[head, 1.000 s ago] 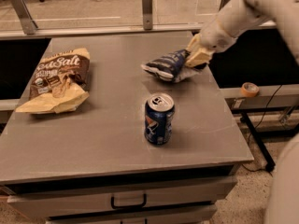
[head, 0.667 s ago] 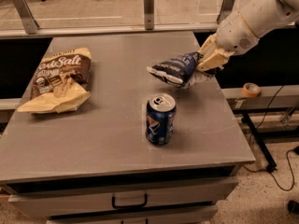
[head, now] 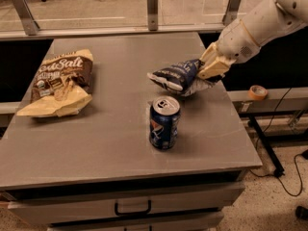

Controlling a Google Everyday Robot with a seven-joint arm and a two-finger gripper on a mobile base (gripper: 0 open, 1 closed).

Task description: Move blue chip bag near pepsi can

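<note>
Jaws: clamped on the right end of the blue chip bag (head: 175, 75), which we judge is held just off the bench (head: 110, 148) for carrying. Gripper (head: 206, 79): right rear, just behind the upright pepsi can (head: 164, 122). Salt bag (head: 60, 83): well left.

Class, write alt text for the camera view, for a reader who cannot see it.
The gripper, over the right of the grey table, holds the blue chip bag by one end just behind the upright pepsi can. A brown Salt chip bag lies far left.
</note>
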